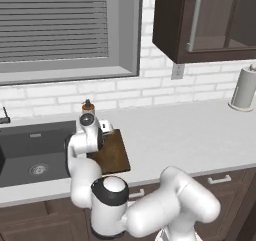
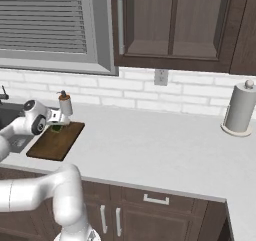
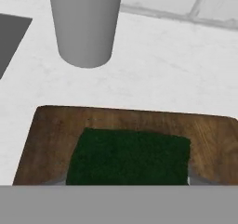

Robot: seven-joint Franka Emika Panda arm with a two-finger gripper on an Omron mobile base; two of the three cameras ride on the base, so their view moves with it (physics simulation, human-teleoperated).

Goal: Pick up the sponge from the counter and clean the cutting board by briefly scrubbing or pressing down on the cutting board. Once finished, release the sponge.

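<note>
1. Where the light worktop runs under the window, a dark sink basin is set into it, and a paper towel roll stands well apart at the far end.
2. On that worktop, just beside the sink, lies the cutting board, flat and dark brown.
3. Just beyond the board's far edge stands a soap dispenser.
4. Low over the board's far end is the gripper.
5. Resting on the board is the sponge, green side up; the fingers press against its two sides, holding it.
</note>
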